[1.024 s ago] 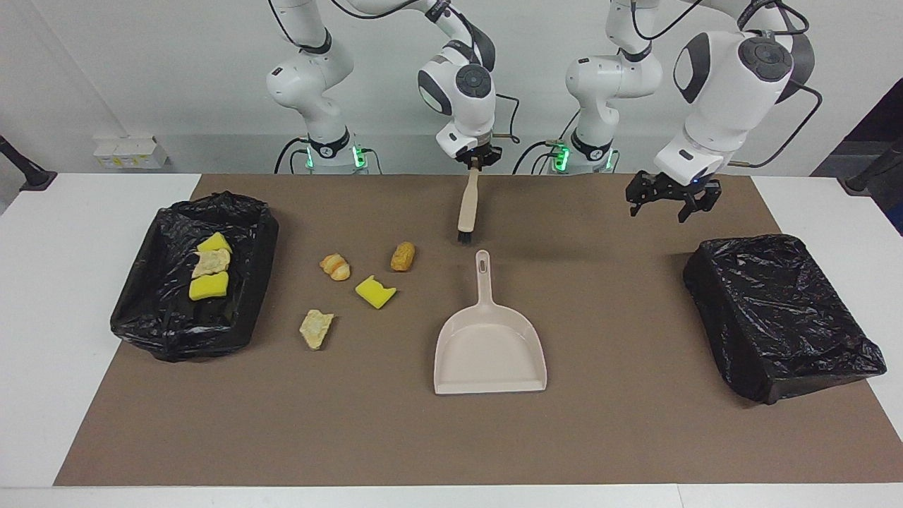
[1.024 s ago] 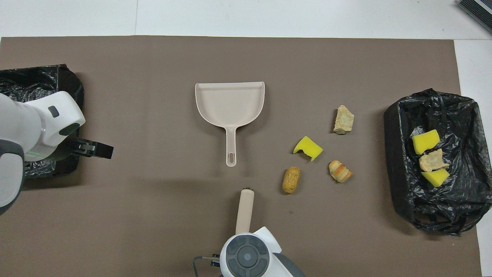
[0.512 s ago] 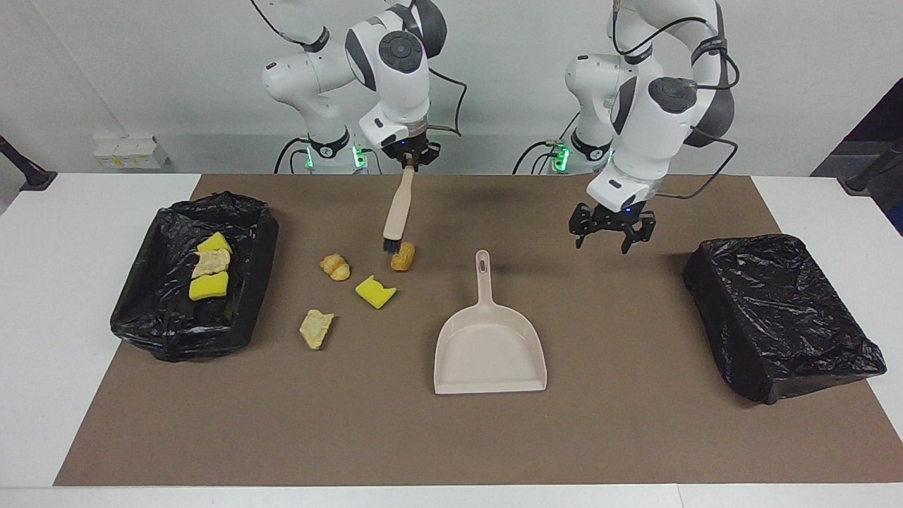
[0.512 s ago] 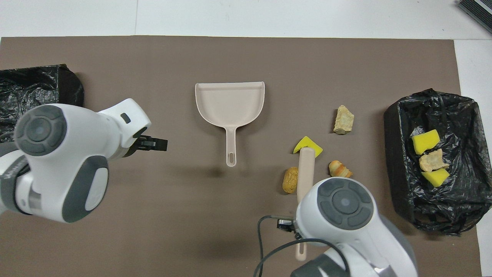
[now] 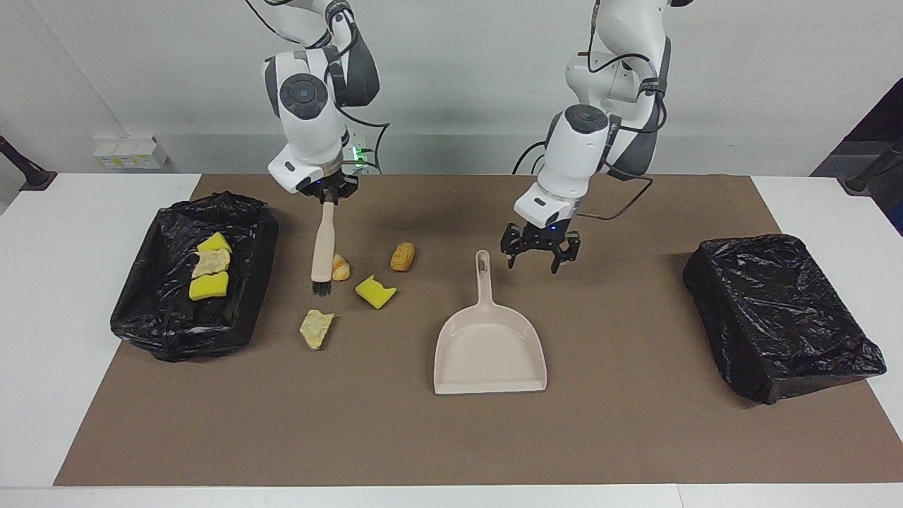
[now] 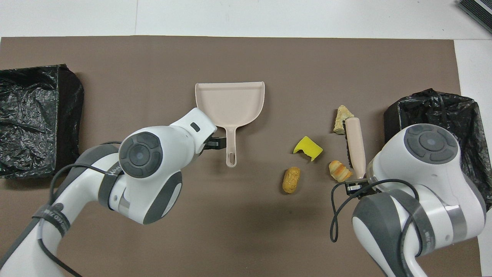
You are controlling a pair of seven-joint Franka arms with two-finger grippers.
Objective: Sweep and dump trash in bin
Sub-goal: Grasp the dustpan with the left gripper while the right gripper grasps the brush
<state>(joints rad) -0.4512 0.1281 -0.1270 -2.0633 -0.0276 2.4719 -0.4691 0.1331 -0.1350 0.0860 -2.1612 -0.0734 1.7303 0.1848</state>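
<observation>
1. Starting at the right arm's end of the tabletop (image 5: pixel 42 317), the open black-lined bin (image 5: pixel 257 247) holds three pieces of trash (image 5: pixel 210 264): two yellow sponge chunks and a tan bread piece.
2. The right tool (image 5: pixel 326 196) is clamped shut on the handle top of the brush (image 5: pixel 324 247), which hangs bristles down between that bin and the loose scraps. Whether the bristles touch the brown mat (image 5: pixel 635 423) cannot be told.
3. Four scraps lie loose on the mat: a tan crust (image 5: pixel 316 329), a croissant piece (image 5: pixel 341 268) just beside the brush, a yellow sponge chunk (image 5: pixel 374 291) and a brown roll (image 5: pixel 403 256).
   - A good sweep would likely set the bristles down on the bin side of the scraps.
   - It would then push them toward the pan in short, low strokes, since light pieces may roll or skip.
4. The dustpan (image 5: pixel 490 349) lies flat and empty, its handle nearer to the robots and its mouth farther. It probably needs turning so the mouth faces the scraps, with the lip pressed to the mat.
5. The left tool (image 5: pixel 540 255) hangs with fingers spread wide and empty, over the mat just beside the dustpan's handle. It should centre on the handle before closing.
6. A second bin (image 5: pixel 779 317), wrapped in black plastic, sits at the left arm's end.
7. No brand, label or writing can be read.
</observation>
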